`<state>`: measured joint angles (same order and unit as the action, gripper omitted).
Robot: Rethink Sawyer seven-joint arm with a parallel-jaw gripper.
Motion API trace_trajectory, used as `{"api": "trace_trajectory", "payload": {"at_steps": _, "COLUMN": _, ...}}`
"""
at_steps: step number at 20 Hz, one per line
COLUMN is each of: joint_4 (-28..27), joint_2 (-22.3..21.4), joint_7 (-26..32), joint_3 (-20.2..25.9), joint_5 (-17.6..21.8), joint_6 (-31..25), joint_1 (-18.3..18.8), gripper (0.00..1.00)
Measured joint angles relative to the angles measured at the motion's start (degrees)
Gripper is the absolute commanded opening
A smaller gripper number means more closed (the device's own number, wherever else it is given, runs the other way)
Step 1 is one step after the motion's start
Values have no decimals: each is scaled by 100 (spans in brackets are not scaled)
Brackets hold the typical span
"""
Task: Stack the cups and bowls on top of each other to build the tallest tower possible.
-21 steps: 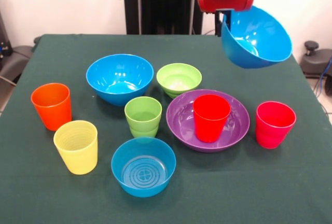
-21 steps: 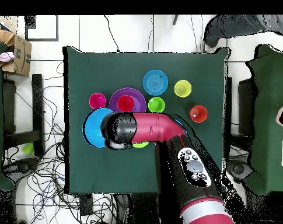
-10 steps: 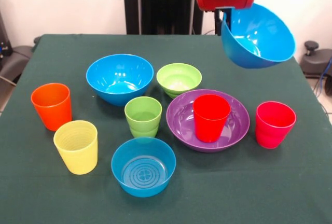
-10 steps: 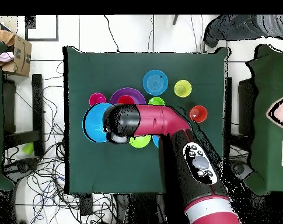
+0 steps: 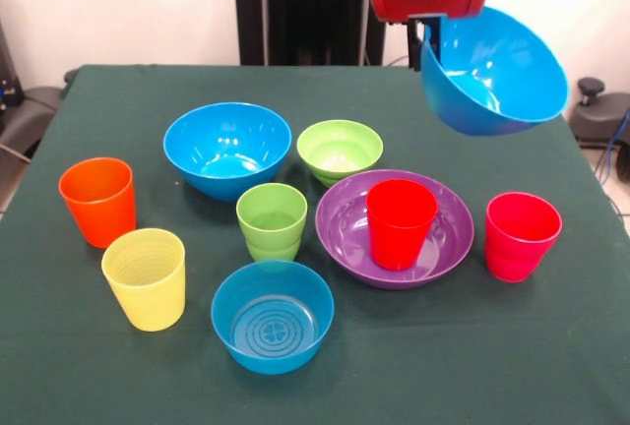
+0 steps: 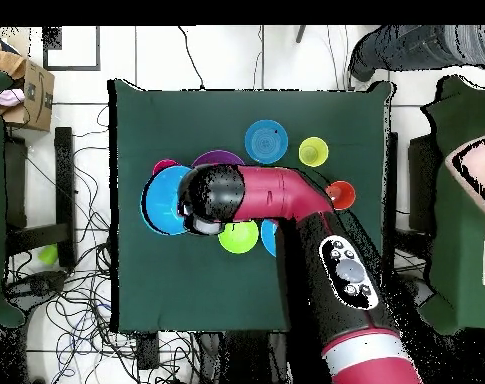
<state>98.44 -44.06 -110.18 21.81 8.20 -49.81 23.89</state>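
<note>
Blue and glossy, one large bowl is hanging tilted in the air above the desk's far right corner, the gripper pinching its rim. No tower is standing yet: the red cup is sitting upright in the purple bowl near the desk's middle. Judging by that, the carried bowl is wanting levelling and centring before being lowered, since a tilted release is risking a slide.
</note>
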Motion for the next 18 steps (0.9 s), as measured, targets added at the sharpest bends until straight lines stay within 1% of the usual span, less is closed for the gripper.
{"api": "trace_trajectory", "payload": {"at_steps": 10, "joint_4": -429, "joint_2": 344, "joint_7": 0, "joint_3": 37, "joint_5": 14, "joint_6": -226, "joint_1": 51, "gripper": 0}}
{"api": "trace_trajectory", "payload": {"at_steps": 16, "joint_4": -884, "joint_2": 664, "joint_7": 0, "joint_3": 153, "joint_5": 21, "joint_6": -378, "joint_1": 133, "gripper": 0}}
{"api": "trace_trajectory", "payload": {"at_steps": 18, "joint_4": -1070, "joint_2": 810, "joint_7": 0, "joint_3": 264, "joint_5": 15, "joint_6": -401, "joint_1": 216, "gripper": 0}}
